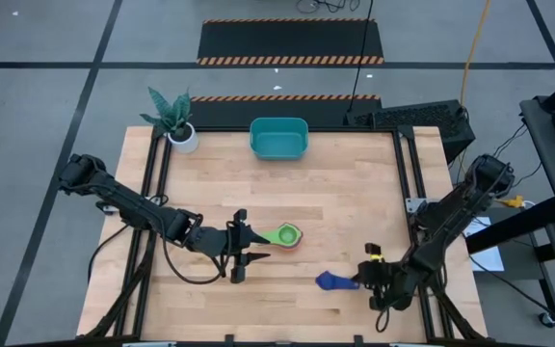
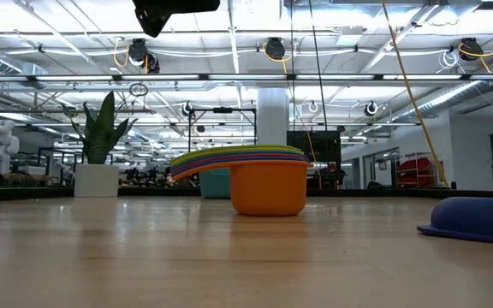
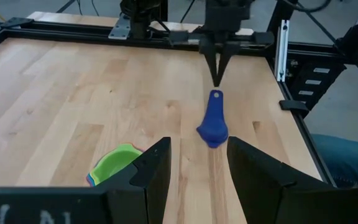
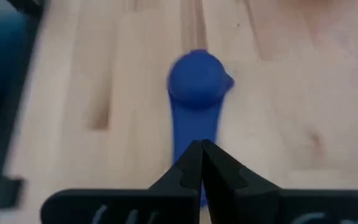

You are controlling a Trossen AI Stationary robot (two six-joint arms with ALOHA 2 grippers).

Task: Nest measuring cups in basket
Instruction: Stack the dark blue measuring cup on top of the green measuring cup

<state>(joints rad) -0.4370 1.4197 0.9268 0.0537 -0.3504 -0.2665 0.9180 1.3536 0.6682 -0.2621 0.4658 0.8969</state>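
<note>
Behind right fingers (image 4: pixel 201 163), blue cup (image 4: pixel 195 87) handle end hidden.

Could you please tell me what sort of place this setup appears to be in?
Probably a robotics lab in a large industrial hall. The wooden table stands on a grey floor marked with hazard-striped tape, and the low view shows exposed ceiling trusses with hanging lights and a white humanoid robot.

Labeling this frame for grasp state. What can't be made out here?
- Right gripper on blue cup: fingertips meet over the handle in the right wrist view; whether they pinch it or sit above it is hidden.
- Nested stack: low view shows only rim edges, so the cup count is unclear.
- Basket: mostly hidden behind the stack in the low view.
- Left gripper: open, holding nothing.
</note>
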